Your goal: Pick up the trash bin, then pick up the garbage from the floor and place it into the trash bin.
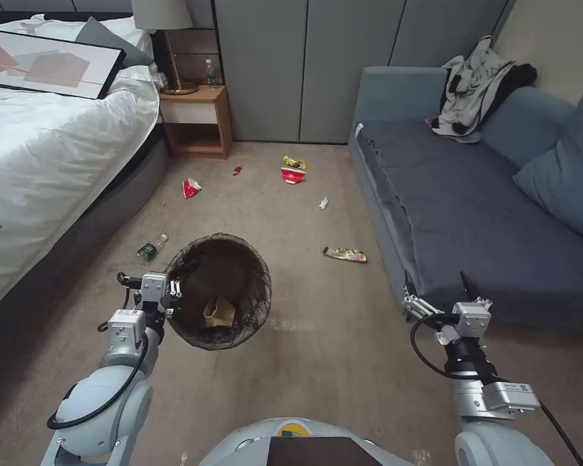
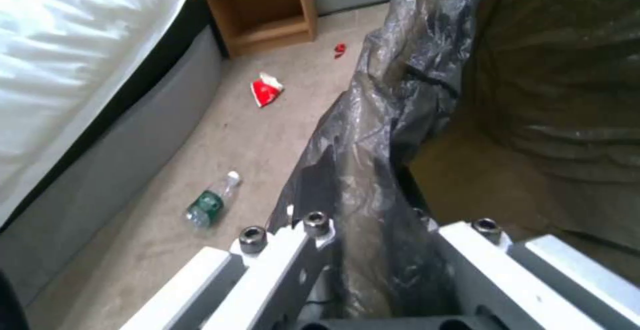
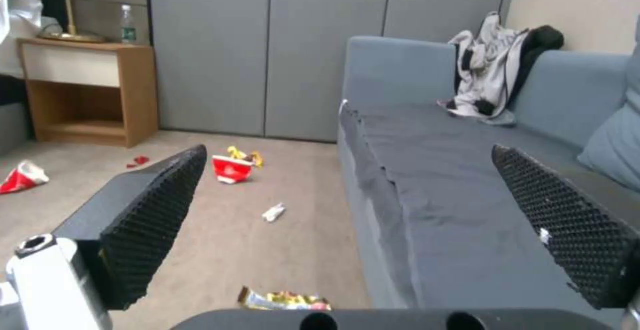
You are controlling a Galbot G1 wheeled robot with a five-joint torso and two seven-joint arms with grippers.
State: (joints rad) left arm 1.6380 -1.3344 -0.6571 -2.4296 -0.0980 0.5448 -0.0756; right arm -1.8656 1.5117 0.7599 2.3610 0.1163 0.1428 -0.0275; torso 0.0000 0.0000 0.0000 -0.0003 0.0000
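Dark bag plastic lines the trash bin [image 1: 220, 291], which the left gripper [image 1: 175, 292] holds clamped by its near-left rim, lifted above the floor [image 1: 291, 375]; a tan paper bag [image 1: 219, 312] lies inside. Right gripper [image 1: 437, 288] hangs wide by the sofa [image 1: 473, 220]. A snack wrapper [image 1: 345, 254] and red-and-white carton [image 1: 293, 175] lie scattered ahead.

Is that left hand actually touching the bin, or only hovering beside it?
Touching. In the left wrist view, the left hand has its fingers on either side of the trash bin rim, with the dark bag pinched between them. The head view shows it at the rim too.
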